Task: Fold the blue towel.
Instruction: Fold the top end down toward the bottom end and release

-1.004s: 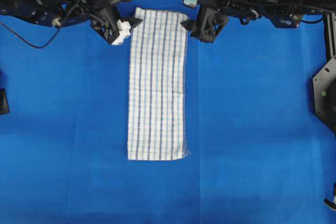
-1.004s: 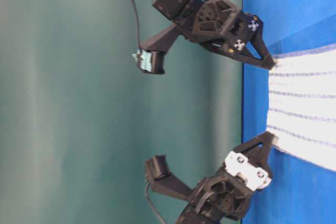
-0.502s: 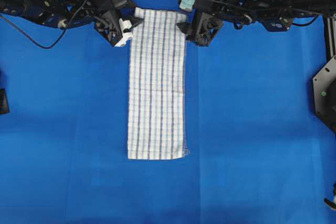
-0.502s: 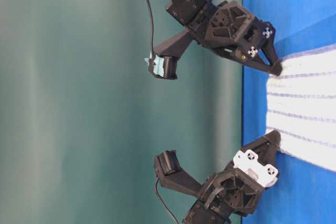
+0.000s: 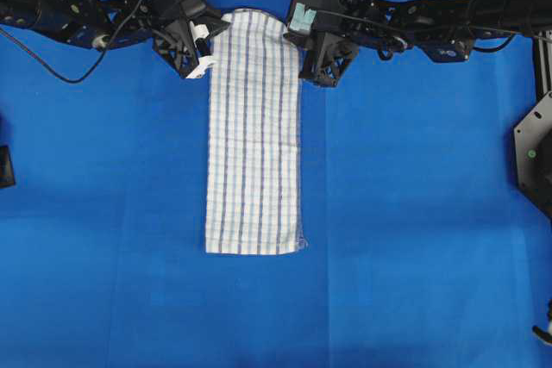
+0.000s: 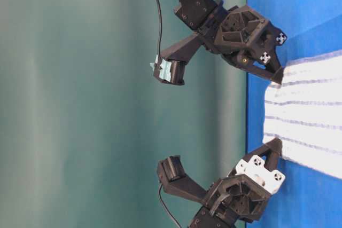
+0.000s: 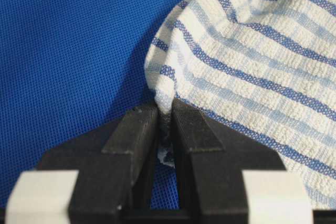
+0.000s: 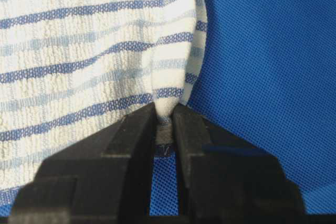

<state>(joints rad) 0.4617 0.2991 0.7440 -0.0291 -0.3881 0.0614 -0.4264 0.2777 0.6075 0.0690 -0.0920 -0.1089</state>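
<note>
The blue towel [image 5: 253, 135], a long white cloth with dark-blue and pale-blue stripes, lies lengthwise on the blue table covering [image 5: 414, 213]. Its far end is bowed. My left gripper [image 5: 213, 38] is shut on the far left corner; the wrist view shows the corner [image 7: 164, 95] pinched between the black fingers [image 7: 136, 129]. My right gripper [image 5: 302, 43] is shut on the far right corner [image 8: 165, 103], pinched between its fingers [image 8: 191, 129]. In the table-level view the towel [image 6: 304, 124] lies between both grippers.
A black mount [image 5: 533, 157] stands at the right edge and a small black part [image 5: 5, 166] at the left edge. A black cable [image 5: 52, 66] trails from the left arm. A green wall [image 6: 80, 105] lies beyond the table's far edge.
Both grippers have closed on the far corners. The far edge now bows outward, and the towel's near end has slid slightly toward the far side.
</note>
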